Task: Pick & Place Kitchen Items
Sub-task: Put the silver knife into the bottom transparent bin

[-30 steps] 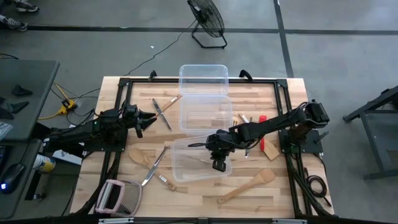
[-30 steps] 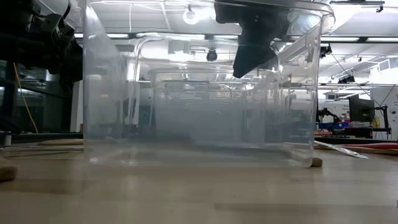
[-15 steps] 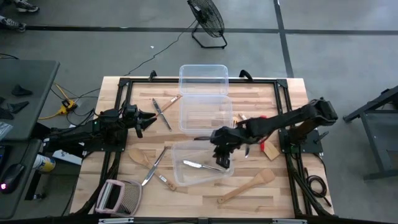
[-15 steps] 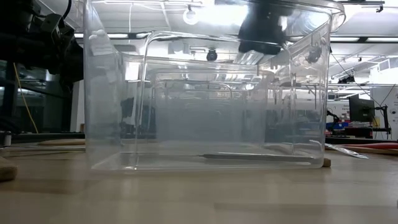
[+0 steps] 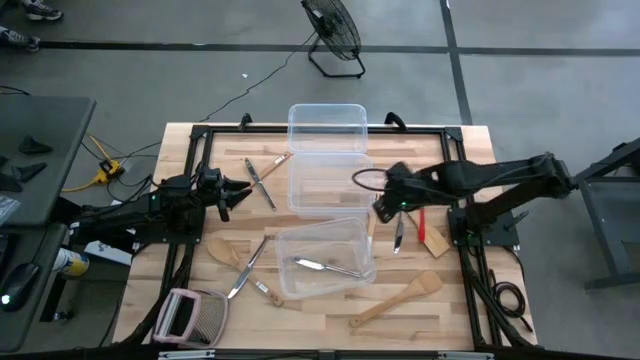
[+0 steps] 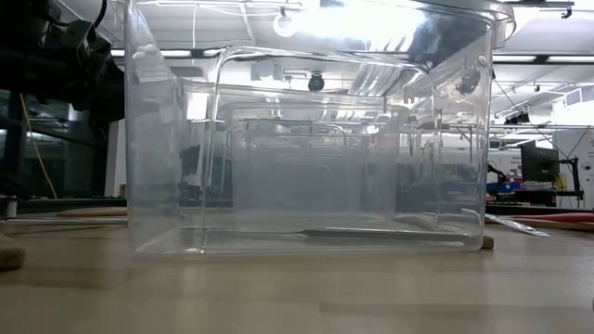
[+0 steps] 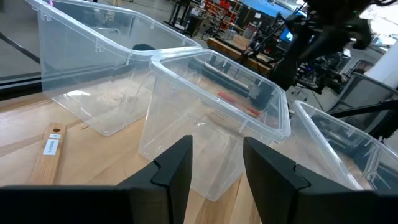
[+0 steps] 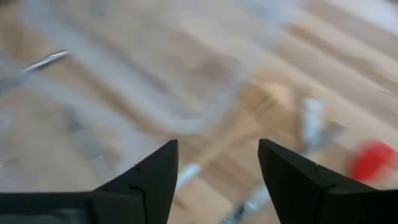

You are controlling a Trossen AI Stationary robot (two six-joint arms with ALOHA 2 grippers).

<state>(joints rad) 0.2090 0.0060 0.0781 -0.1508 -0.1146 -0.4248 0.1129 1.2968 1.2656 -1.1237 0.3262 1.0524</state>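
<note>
Now the right gripper [image 5: 384, 205] hangs above the table [image 5: 440, 310] just right of the middle tub [image 5: 330, 182], its fingers [image 8: 149, 180] spread apart with nothing between them. Below it on the wood lie a silver utensil [image 5: 398, 235] and a small red utensil [image 5: 421, 215], close together, with a pale wooden wedge [image 5: 434, 242] just right of them. The near tub [image 5: 322, 258] holds one silver piece of cutlery [image 5: 325, 266], lying flat on its floor; the low view shows the same piece [image 6: 371, 233] resting along the bottom of the clear wall. A third tub [image 5: 327, 128] stands at the far edge of the table. On the near right a wooden spatula [image 5: 395, 299] lies slantwise, well apart from the tubs. Left of the near tub lie a wooden spoon [image 5: 224, 250] and a silver utensil [image 5: 247, 266] crossing it. Farther off, left of the middle tub, two more utensils [image 5: 262, 178] lie crossed. The left gripper [image 5: 240, 190] waits at the left side of the table, its fingers [image 7: 174, 168] spread and empty, pointing toward the tubs. A grater with a pink frame [image 5: 188, 318] sits at the near left corner.
</note>
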